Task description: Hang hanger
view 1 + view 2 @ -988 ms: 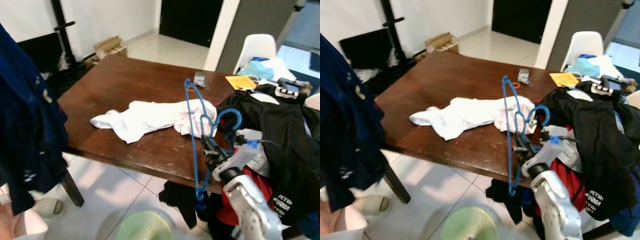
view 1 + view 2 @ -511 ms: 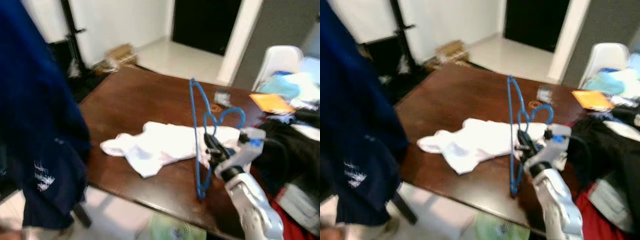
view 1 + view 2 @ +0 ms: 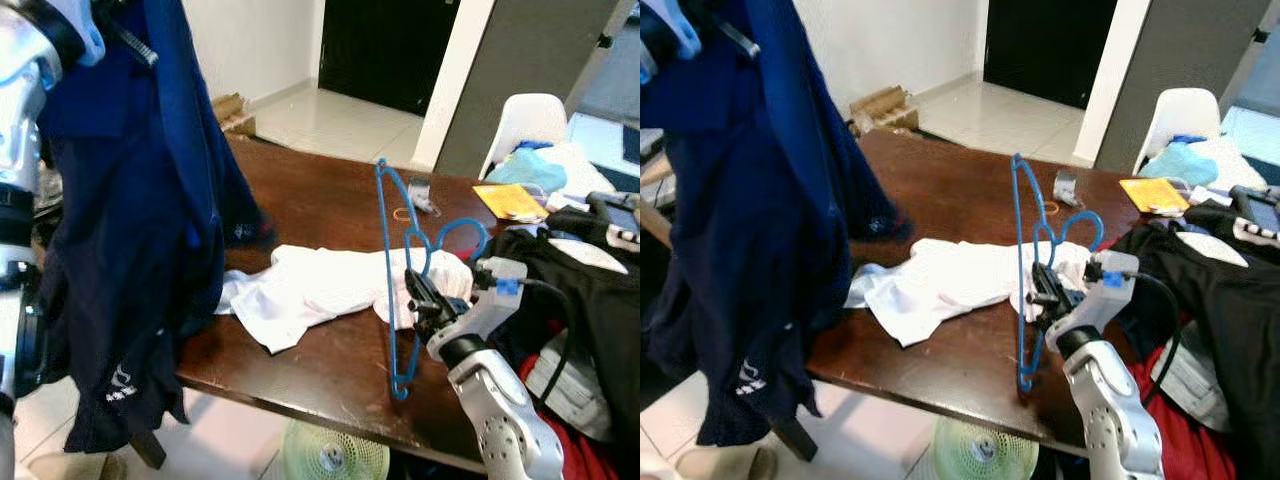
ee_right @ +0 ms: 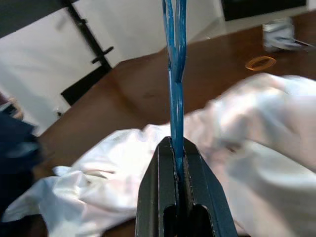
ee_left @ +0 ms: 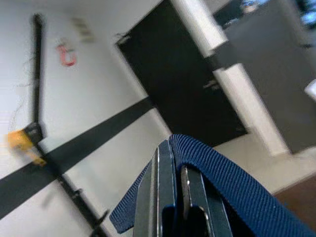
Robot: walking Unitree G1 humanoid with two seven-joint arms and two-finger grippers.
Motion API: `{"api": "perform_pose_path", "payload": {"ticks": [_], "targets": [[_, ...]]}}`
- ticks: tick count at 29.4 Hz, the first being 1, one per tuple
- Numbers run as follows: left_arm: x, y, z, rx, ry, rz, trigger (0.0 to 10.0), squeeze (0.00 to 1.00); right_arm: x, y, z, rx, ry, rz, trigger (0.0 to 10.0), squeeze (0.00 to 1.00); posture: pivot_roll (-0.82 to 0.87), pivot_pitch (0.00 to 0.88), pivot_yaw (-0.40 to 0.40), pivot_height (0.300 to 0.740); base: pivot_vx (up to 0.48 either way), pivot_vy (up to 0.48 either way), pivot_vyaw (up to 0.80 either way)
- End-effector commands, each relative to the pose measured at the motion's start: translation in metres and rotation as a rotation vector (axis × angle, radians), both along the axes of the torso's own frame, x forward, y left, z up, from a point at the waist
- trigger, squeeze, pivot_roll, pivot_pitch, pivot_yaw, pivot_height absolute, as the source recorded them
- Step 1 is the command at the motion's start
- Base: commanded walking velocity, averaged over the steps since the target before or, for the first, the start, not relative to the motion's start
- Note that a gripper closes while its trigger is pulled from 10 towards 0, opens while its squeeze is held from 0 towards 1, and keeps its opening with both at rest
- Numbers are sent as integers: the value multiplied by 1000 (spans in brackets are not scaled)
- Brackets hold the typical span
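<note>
Progress: partway. The hanger is lifted and gripped, but not hung; no rail or hook for it can be identified with certainty, so the hanging itself remains to be done.

Left side: the left pincer (image 5: 170, 197) is raised high, its fingers closed on the ribbed edge of a navy garment (image 5: 232, 187). The navy garment (image 3: 140, 230) hangs from that raised arm, draping down past the table (image 3: 300, 190) edge.

Centre: one white shirt (image 3: 330, 290) lies crumpled on the table. Beyond it sit one small grey object (image 3: 422, 192) and one orange ring (image 3: 402, 213). One pale green fan (image 3: 335, 455) stands on the floor under the table edge.

Right side: the right pincer (image 3: 420, 298) is clamped on the blue hanger (image 3: 390, 260), which is held upright on edge just above the white shirt, hook to the right. The right wrist view confirms the fingers closed tight on the frame. Further right: one heap of dark clothes (image 3: 590, 300), one white chair (image 3: 525, 110), one orange packet (image 3: 510, 200).

Count: one hanger, two pincers, both occupied.
</note>
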State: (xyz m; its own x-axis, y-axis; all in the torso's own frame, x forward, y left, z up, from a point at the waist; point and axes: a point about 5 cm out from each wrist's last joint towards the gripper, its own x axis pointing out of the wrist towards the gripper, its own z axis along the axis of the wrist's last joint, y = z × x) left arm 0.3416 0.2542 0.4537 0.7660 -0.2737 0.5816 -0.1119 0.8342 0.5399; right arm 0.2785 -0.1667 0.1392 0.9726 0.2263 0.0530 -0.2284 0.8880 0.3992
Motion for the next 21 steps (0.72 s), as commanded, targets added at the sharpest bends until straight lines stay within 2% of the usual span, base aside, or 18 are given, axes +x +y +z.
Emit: {"api": "perform_pose_path", "payload": {"ticks": [1, 3, 5, 7, 9, 10, 11, 13, 17, 21], "targets": [[-15, 10, 26, -21, -132, 77, 10000, 0, -1, -2, -3, 6, 21, -8, 10000, 0, 51, 46, -28, 740, 0, 0, -800], [-16, 13, 28, -25, -139, 100, 10000, 0, -1, -2, -3, 6, 22, -8, 10000, 0, 51, 46, -28, 740, 0, 0, -800], [-23, 22, 39, -81, -199, 162, 10000, 0, 0, -2, -3, 7, 24, -8, 10000, 0, 52, 45, -28, 740, 0, 0, -800], [-25, 23, 43, -73, -226, 200, 10000, 0, 0, -2, -3, 7, 25, -8, 10000, 0, 51, 46, -31, 740, 0, 0, -800], [-33, 30, 50, -52, -284, 301, 10000, 0, 1, -2, -3, 3, 30, -2, 10000, 0, 50, 46, -31, 740, 0, 0, -800], [-33, 30, 50, -52, -284, 301, 10000, 0, 1, -2, -3, 3, 30, -2, 10000, 0, 50, 46, -31, 740, 0, 0, -800], [-39, 40, 57, -76, -313, 363, 10000, 0, 1, -2, -3, 1, 32, -2, 10000, 0, 50, 47, -32, 740, 0, 0, -800], [-46, 48, 65, -88, -345, 416, 10000, 0, 1, -2, -3, 1, 33, -3, 10000, 0, 54, 48, -32, 740, 0, 0, -800], [-55, 54, 77, -83, -399, 474, 10000, 0, 1, -2, -3, 2, 36, -2, 10000, 0, 59, 49, -30, 740, 0, 0, -800], [-55, 52, 79, -52, -411, 496, 10000, 0, 1, -2, -3, 3, 36, -1, 10000, 0, 59, 50, -28, 740, 0, 0, -800]]}}
